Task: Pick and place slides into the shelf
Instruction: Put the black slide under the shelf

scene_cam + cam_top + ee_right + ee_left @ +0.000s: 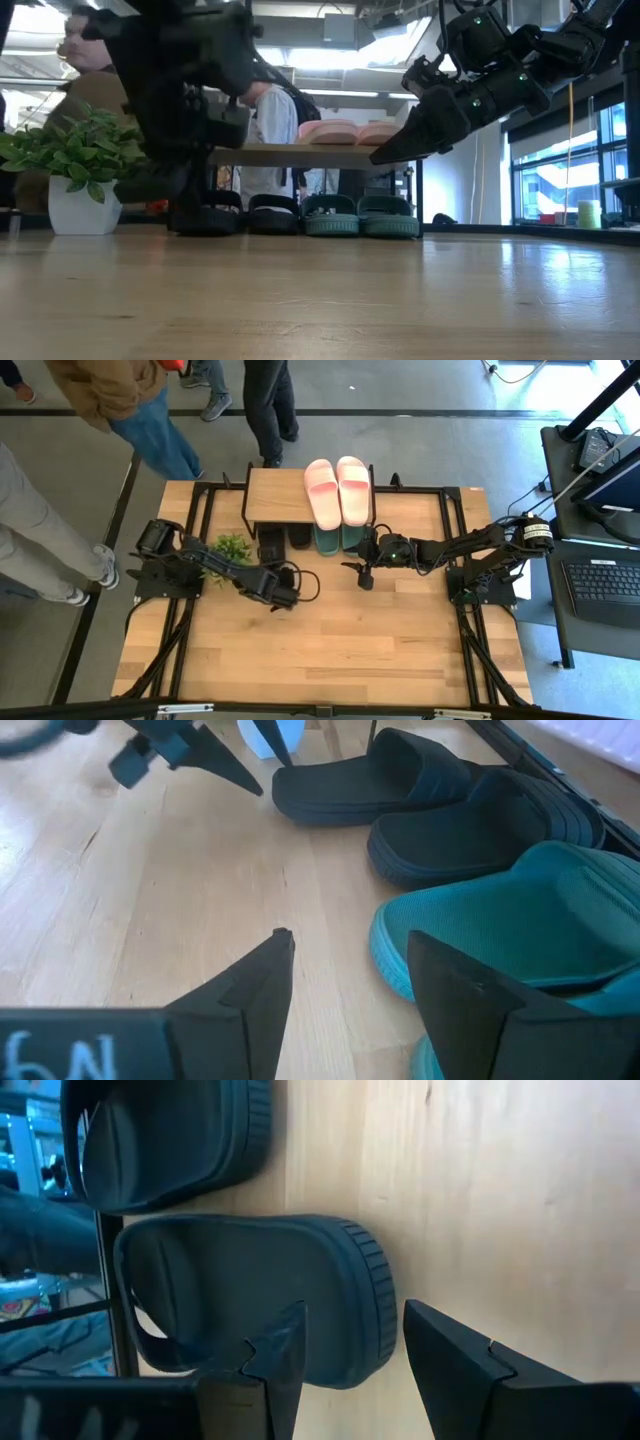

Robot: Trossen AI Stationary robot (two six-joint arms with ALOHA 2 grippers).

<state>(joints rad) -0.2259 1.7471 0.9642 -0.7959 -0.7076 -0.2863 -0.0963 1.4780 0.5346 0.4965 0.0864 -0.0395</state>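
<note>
The right gripper (345, 975), released beside the sage green rubber slide (500, 920), bears the characters "6N". The left gripper (345, 1345), released, straddles a black rubber slide's (250, 1295) edge.

From my station I see the wooden surface (330, 650) standing on grey floor (420, 385). Beyond its far edge several people (150, 410) stand. To its right sits a desk with a keyboard (600, 582). Bright windows (545, 175) and ceiling lights (330, 58) glow behind it.

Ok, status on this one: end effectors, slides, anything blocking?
Left end effector open at black slide. Right end effector open, empty. Pink pair on shelf. Nothing blocking.
</note>
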